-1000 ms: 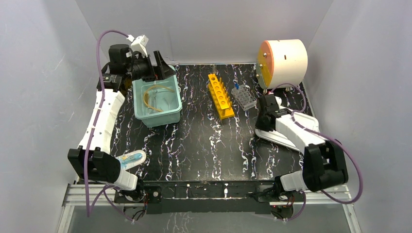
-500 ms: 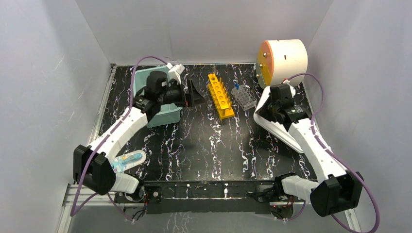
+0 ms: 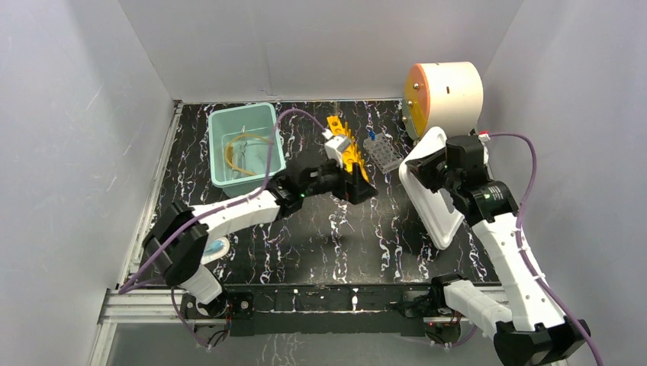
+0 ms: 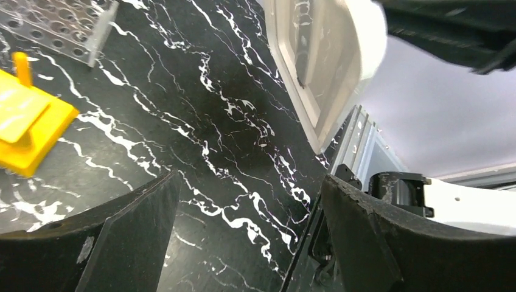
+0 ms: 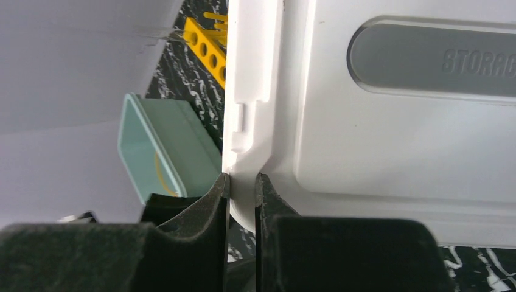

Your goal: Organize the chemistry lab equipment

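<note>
Chemistry lab equipment sits toward the far side of the bench (image 3: 320,244). On the right, a white lid (image 3: 433,213) stands tilted on edge, its rim clamped by the right fingers (image 5: 224,198); its embossed panel reads "STORAG", cut off at the frame. A teal bin (image 3: 216,149) far left holds the amber rubber tube (image 3: 233,156). The left fingers (image 3: 360,191) hang spread apart at the near end of the yellow rack (image 3: 353,160), the clear plastic tube rack (image 3: 383,152) just beside it. The rack looks like the next pick: close squarely across it.

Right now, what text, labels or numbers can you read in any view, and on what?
"STORAG", cut off at the frame edge: raised letters on the grey panel of the white lid that the right gripper holds in its jaws.
No other text is readable in any view.
</note>
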Motion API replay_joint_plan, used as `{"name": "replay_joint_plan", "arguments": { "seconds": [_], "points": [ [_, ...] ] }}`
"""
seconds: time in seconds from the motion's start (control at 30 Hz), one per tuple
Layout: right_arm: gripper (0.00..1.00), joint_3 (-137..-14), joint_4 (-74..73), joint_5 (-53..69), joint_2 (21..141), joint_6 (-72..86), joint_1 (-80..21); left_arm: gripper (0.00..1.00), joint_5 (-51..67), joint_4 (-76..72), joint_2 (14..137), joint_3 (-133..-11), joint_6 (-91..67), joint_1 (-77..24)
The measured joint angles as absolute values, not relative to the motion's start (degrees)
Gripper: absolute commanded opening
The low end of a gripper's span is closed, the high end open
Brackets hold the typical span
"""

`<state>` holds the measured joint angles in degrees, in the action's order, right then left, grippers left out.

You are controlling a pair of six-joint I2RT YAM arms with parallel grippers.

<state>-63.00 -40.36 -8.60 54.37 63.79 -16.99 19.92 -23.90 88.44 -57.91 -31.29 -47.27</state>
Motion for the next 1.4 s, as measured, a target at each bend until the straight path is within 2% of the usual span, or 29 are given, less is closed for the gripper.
{"name": "replay_joint_plan", "arguments": {
  "seconds": [0.37, 0.8, 0.9, 1.07, 1.23, 1.4],
  "points": [
    [0.10, -62.98, -38.92, -8.14, 53.21, 76.51, -16.97, 0.82, 9.13, -32.51, 95.72, -59.22, -32.32, -54.83],
    [0.10, -62.94, -32.29, -3.64, 56.86, 85.43, -16.88, 0.82, 14.31, -42.52, 94.83, -53.06, -32.23, -56.03],
    [0.09, -62.92, -31.11, -2.55, 57.78, 87.22, -16.84, 0.78, 15.55, -44.42, 95.02, -52.90, -32.69, -56.77],
    [0.08, -62.83, -29.61, -1.67, 57.71, 90.94, -16.67, 0.66, 16.53, -47.62, 96.92, -53.08, -33.56, -57.93],
    [0.08, -62.76, -28.77, -1.28, 57.30, 94.21, -16.19, 0.60, 15.14, -48.40, 101.78, -54.70, -34.20, -58.30],
    [0.10, -61.14, -27.40, -0.84, 55.96, 97.21, -16.12, 0.42, 13.96, -48.40, 105.49, -57.36, -34.57, -58.48]
  ]
}}
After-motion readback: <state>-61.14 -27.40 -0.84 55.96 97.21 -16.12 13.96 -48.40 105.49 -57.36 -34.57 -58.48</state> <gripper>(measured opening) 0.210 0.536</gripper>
